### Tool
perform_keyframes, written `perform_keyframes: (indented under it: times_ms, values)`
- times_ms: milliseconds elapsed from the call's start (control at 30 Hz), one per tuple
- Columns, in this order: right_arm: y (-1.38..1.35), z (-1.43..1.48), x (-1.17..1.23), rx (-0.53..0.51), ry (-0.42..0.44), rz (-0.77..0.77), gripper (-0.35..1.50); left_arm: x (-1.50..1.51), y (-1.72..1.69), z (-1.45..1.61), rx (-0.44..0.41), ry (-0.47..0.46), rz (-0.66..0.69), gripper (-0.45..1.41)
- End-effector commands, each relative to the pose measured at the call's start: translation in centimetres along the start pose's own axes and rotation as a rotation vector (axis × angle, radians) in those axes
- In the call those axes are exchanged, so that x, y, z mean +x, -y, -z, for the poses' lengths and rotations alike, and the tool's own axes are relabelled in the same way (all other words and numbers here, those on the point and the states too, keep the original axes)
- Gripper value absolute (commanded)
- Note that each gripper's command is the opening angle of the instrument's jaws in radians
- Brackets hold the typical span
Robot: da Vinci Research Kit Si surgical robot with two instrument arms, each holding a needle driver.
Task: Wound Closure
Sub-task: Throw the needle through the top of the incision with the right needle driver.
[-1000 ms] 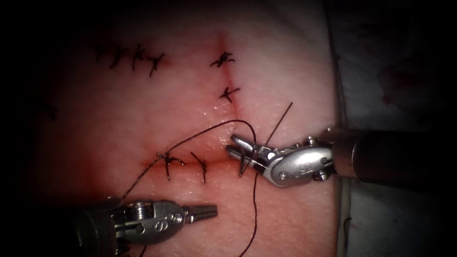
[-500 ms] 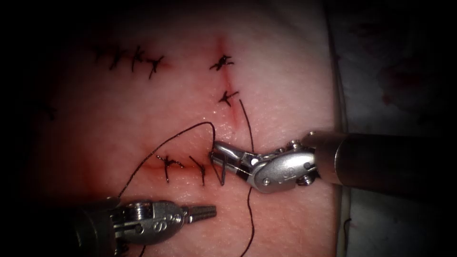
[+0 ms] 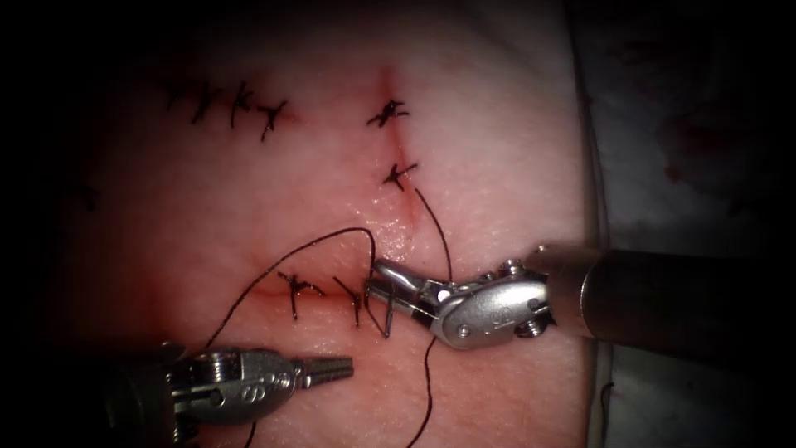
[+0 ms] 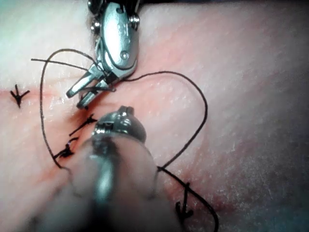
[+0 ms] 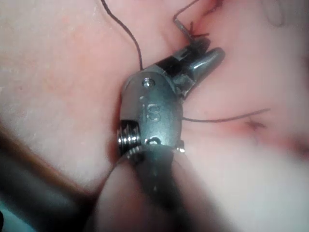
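My right tool (image 3: pixel 375 280) reaches in from the right, its jaws parted, with the dark thread at them. Part of the thread hangs nearly upright below the jaws, down at the right end of the horizontal cut (image 3: pixel 319 292); whether it has entered the tissue (image 3: pixel 497 166) I cannot tell. Dark thread (image 3: pixel 332 239) arcs from the jaws up and left, then down past my left tool. My left tool (image 3: pixel 344 363) lies low at the left, below the cut, jaws shut and holding nothing. The right wrist view has the right tool's jaws (image 5: pixel 203 55) at the thread (image 5: pixel 182 30).
Two stitches (image 3: pixel 297 289) cross the horizontal cut left of the right tool's jaws. Two more (image 3: pixel 388 109) sit on the vertical cut above. A second strand (image 3: pixel 438 232) runs from its free end near the lower of those knots past the right tool and down. The tissue's edge (image 3: pixel 593 207) lies at the right.
My right tool has moved left and a little down, to the right end of the horizontal cut. The thread loop followed it. My left tool has slid slightly left.
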Motion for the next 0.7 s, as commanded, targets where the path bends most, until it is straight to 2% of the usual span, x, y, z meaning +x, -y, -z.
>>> perform_keyframes:
  times_ms: [33,267,500,700]
  values:
    - [0.13,-0.06,-0.05,0.025,0.001,0.009,-0.35,-0.01,0.0,-0.07,0.002,0.001,-0.001,-0.45]
    - [0.32,-0.01,-0.15,0.065,0.024,0.043,-0.35,-0.02,0.01,-0.05,0.008,0.009,-0.001,-0.45]
    - [0.47,0.07,-0.37,0.101,0.07,0.077,-0.35,-0.02,0.01,-0.04,0.009,0.011,-0.001,-0.45]
    - [0.59,0.19,-0.56,0.191,0.111,0.098,-0.35,-0.02,0.02,-0.04,0.008,0.011,0.0,-0.45]
